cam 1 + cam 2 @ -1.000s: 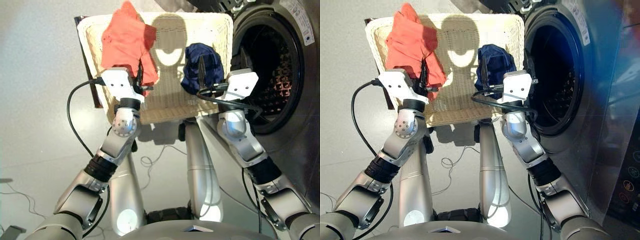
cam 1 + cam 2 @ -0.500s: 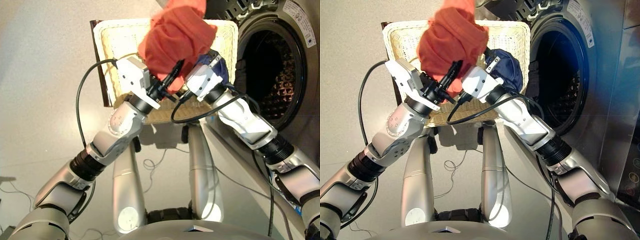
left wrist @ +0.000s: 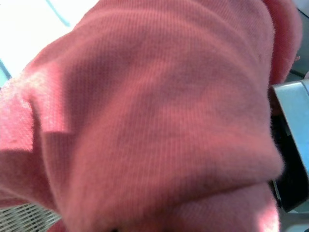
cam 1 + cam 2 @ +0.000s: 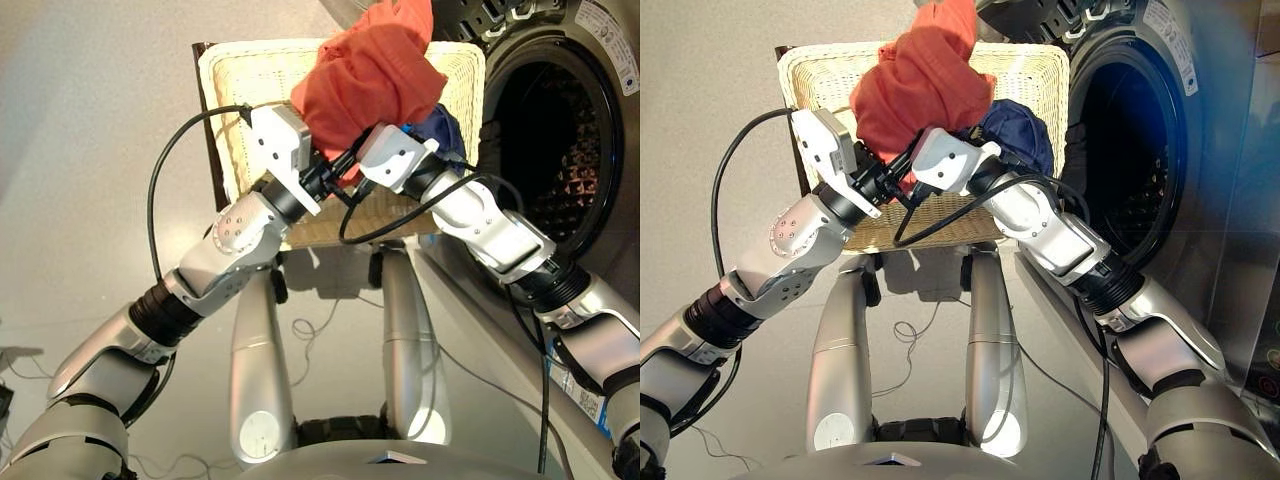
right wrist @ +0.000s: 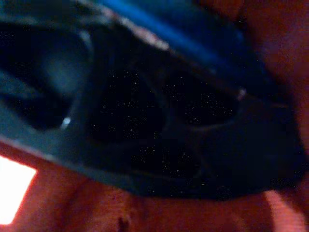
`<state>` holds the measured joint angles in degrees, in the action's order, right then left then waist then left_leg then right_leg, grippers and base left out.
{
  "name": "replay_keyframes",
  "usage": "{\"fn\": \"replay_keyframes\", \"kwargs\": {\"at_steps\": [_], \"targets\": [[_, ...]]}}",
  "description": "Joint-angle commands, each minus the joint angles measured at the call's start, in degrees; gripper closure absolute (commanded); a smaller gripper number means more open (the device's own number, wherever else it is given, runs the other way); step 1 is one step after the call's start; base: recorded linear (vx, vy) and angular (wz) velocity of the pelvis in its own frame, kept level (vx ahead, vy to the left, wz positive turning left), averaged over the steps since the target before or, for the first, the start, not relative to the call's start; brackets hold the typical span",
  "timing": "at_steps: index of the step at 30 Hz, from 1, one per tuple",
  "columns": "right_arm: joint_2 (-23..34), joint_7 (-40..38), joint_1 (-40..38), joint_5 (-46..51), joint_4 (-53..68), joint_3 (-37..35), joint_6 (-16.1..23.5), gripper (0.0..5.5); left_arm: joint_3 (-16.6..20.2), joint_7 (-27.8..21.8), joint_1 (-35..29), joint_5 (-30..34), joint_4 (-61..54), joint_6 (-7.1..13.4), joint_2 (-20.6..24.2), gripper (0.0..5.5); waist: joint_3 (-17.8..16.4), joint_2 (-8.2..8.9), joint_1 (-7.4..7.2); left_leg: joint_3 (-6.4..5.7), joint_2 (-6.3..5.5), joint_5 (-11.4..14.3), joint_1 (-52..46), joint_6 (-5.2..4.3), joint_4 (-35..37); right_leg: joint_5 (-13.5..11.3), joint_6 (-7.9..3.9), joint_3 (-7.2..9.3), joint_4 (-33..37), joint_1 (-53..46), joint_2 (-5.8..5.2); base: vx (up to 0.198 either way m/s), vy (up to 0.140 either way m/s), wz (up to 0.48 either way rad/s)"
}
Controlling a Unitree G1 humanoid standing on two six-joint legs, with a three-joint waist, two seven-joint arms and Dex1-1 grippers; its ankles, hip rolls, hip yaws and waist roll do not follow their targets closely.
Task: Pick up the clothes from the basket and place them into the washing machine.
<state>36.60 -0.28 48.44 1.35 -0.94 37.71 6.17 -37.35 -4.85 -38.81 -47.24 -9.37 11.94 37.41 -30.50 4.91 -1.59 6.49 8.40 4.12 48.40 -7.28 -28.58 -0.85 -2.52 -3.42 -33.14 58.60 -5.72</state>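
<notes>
An orange-red garment (image 4: 370,75) hangs bunched above the right half of the cream wicker basket (image 4: 250,85), and my left gripper (image 4: 338,166) is shut on its underside. That cloth (image 3: 145,121) fills the left wrist view. My right gripper (image 4: 356,182) has crossed over and presses against the same garment beside the left one; cloth and the other hand hide how it stands. A navy garment (image 4: 443,130) lies in the basket's right corner behind my right wrist. The washing machine (image 4: 590,60) stands at the right with its drum (image 4: 545,140) open.
Black cables loop off both wrists (image 4: 160,210). A dark board (image 4: 207,120) runs along the basket's left side. The washer's front panel with lit buttons (image 4: 1268,365) is close to my right elbow. Grey floor lies to the left.
My left gripper has lifted the orange-red garment out of the basket's left side and carried it right. My right arm has swung left, away from the navy garment, to meet it.
</notes>
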Motion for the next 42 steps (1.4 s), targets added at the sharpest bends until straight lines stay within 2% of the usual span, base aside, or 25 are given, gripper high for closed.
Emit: {"fn": "replay_keyframes", "kwargs": {"at_steps": [1,3,4,5,7,9,18,30,38,42], "targets": [[-5.5,-4.3,6.6,-1.9,10.8,-3.8,4.9,5.5,-5.9,-3.8,1.3,0.8,-7.2,-1.2,-3.9,5.5,0.7,-3.72,-2.57,1.26,0.49,-0.4,2.6,2.25,-1.6,0.2,-5.7,-0.53,2.9,-3.1,-0.65,0.0,0.0,0.0],[-5.9,-5.1,5.9,-2.3,11.1,-4.7,5.6,5.5,-5.5,-3.5,1.5,1.0,-6.9,-0.9,-4.4,5.5,0.7,-3.78,-2.56,1.3,0.52,-0.4,2.6,2.29,-1.6,0.2,-5.72,-0.51,2.9,-3.0,-0.67,0.0,0.0,0.0],[-6.1,-5.9,5.5,-2.8,11.3,-5.1,6.0,5.5,-5.1,-3.2,1.7,1.2,-6.9,-0.6,-4.6,4.31,0.7,-3.82,-2.56,1.31,0.52,-0.4,2.7,2.32,-1.7,0.2,-5.73,-0.47,2.9,-3.0,-0.67,0.0,0.0,0.0],[-6.2,-6.6,5.2,-3.4,11.2,-5.7,6.2,5.5,-4.8,-3.0,1.9,1.4,-7.0,-0.5,-4.7,1.36,0.7,-3.86,-2.53,1.25,0.51,-0.4,2.8,2.36,-1.8,0.3,-5.76,-0.51,2.9,-3.0,-0.6,0.0,0.0,0.0],[-6.7,-8.2,4.4,-4.1,10.8,-6.5,7.0,5.5,-4.3,-2.7,2.5,1.3,-7.1,-0.1,-4.8,1.16,0.7,-4.05,-2.4,1.27,0.48,-0.4,2.8,2.42,-1.8,0.3,-5.79,-0.58,2.7,-2.9,-0.52,0.0,0.0,0.0],[-6.8,-9.4,3.9,-5.2,10.6,-6.7,7.5,5.5,-4.1,-2.4,2.7,1.3,-7.2,0.2,-4.7,0.0,0.7,-4.11,-2.36,1.25,0.52,-0.3,3.0,2.44,-2.1,0.3,-5.77,-0.56,2.6,-2.7,-0.51,0.0,0.0,0.0],[-7.4,-13.7,1.5,-8.0,8.9,-7.6,8.2,5.5,-4.0,-1.4,2.0,1.5,-7.0,1.8,-3.6,0.0,0.7,-4.35,-2.16,1.29,0.38,-0.2,3.5,2.59,-2.6,0.3,-5.89,-0.6,2.2,-2.3,-0.56,0.0,0.0,0.0],[-9.0,-19.7,-4.0,-8.4,3.7,-10.2,8.5,5.5,-4.1,0.3,1.5,1.4,-6.4,3.0,-5.1,0.0,0.7,-5.37,-1.89,1.06,-0.05,-0.2,4.5,2.88,-3.2,0.2,-5.87,-0.77,1.8,-1.5,-1.08,0.0,0.0,0.0],[-12.1,-27.1,-10.8,-4.8,-9.6,-15.5,9.9,5.5,-4.4,0.5,1.9,1.1,-6.1,3.8,-6.9,0.0,0.7,-6.29,-1.65,0.82,-0.58,-0.1,4.9,2.94,-3.6,0.6,-5.85,-0.8,1.3,-1.4,-1.44,0.0,0.0,0.0],[-12.1,-30.9,-11.8,-5.3,-17.2,-18.2,9.3,5.5,-4.9,-0.1,1.6,0.6,-6.0,3.8,-7.6,0.0,0.7,-6.79,-1.49,0.66,-0.71,0.0,5.0,2.93,-3.5,0.7,-5.94,-0.7,1.3,-1.3,-1.63,0.0,0.0,0.0]]}}
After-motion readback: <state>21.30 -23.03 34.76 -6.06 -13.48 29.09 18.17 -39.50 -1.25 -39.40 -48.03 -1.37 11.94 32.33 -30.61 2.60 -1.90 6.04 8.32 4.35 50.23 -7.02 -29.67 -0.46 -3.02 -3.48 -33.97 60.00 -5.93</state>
